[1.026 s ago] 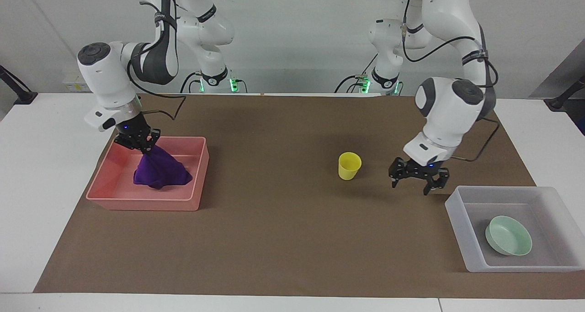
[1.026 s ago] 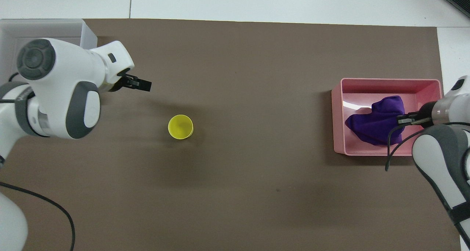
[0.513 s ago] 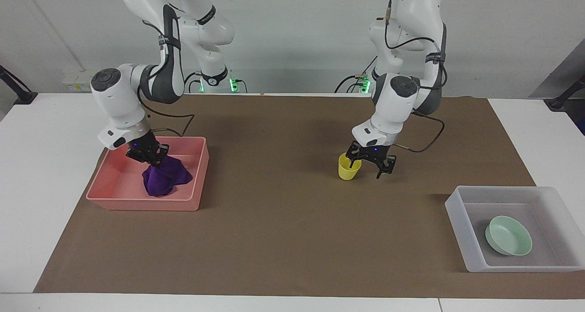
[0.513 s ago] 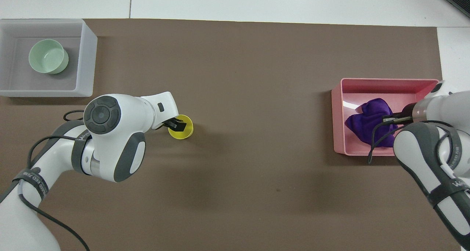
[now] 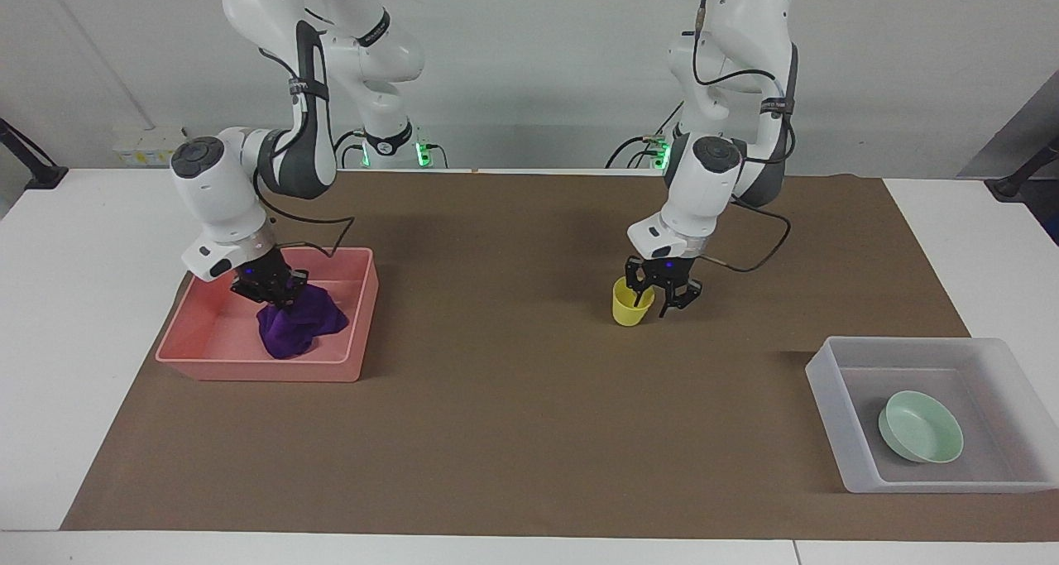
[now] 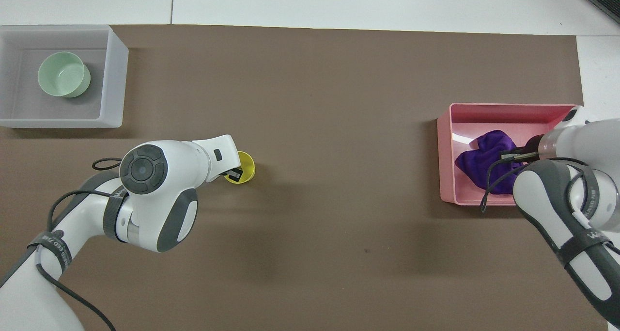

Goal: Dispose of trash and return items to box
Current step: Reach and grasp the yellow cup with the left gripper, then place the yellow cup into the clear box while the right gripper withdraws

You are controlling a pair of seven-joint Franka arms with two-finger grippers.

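The purple rag [image 5: 299, 327] lies heaped in the pink bin [image 5: 248, 371] at the right arm's end of the table. My right gripper [image 5: 273, 294] is low in the bin, opening on the rag's top. The yellow cup [image 5: 626, 310] stands upright on the brown mat. My left gripper [image 5: 654, 302] is open at its rim, one finger inside the cup and the other outside. The mint-green bowl [image 5: 920, 426] sits in the translucent box [image 5: 836, 416] at the left arm's end. In the overhead view the cup [image 6: 246, 166] is half hidden by the left hand.
The brown mat [image 5: 496, 433] covers most of the white table. The box [image 6: 111, 79] is farther from the robots than the cup. The pink bin [image 6: 508, 109] holds only the rag [image 6: 477, 159]. Cables hang from both wrists.
My left gripper swung from beside the box to the cup, came down over its rim and narrowed. My right gripper lowered the hanging rag into the pink bin, where it now lies heaped.
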